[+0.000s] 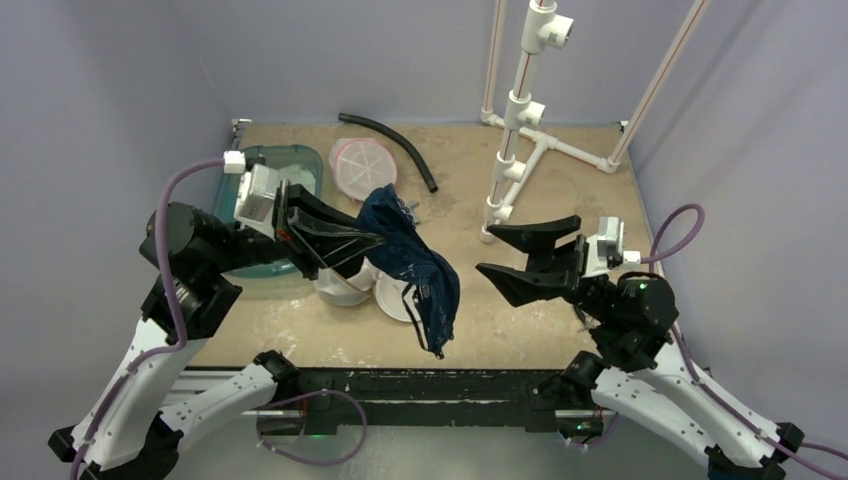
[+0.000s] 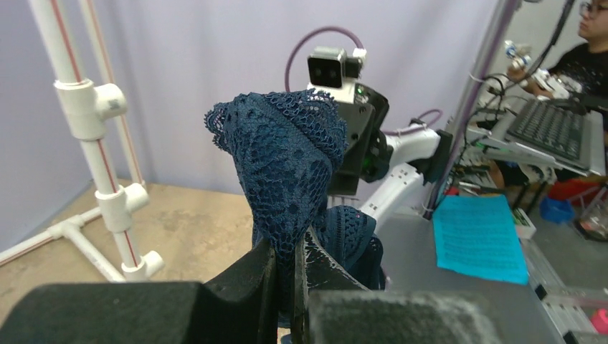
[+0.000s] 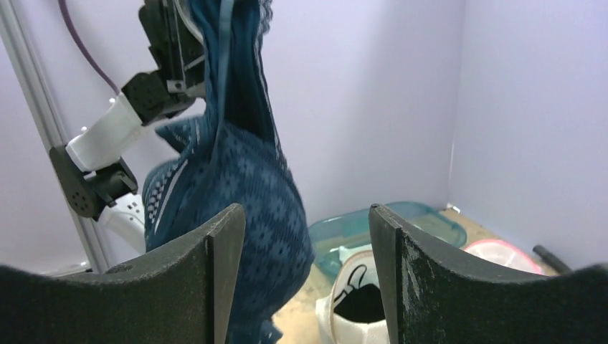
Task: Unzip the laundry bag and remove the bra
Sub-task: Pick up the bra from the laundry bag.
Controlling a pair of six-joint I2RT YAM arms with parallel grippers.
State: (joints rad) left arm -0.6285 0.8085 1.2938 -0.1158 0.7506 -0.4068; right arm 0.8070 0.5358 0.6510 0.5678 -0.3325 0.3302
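Note:
A dark blue lace bra [image 1: 415,265] hangs in the air from my left gripper [image 1: 378,240], which is shut on its upper part. Its lower end dangles toward the table's front edge. In the left wrist view the lace [image 2: 287,158] rises from between the closed fingers of the left gripper [image 2: 290,251]. The white laundry bag [image 1: 345,285] lies on the table under and behind the bra, its mouth gaping dark [image 3: 362,304]. My right gripper [image 1: 487,250] stands open to the right of the bra, apart from it. In its own view the right gripper [image 3: 307,215] holds nothing and the bra [image 3: 244,193] hangs ahead on the left.
A teal tray [image 1: 300,155] sits at the back left under the left arm. A pink-rimmed round lid [image 1: 362,165] and a black hose [image 1: 395,140] lie behind the bag. A white pipe stand [image 1: 520,140] rises at the back right.

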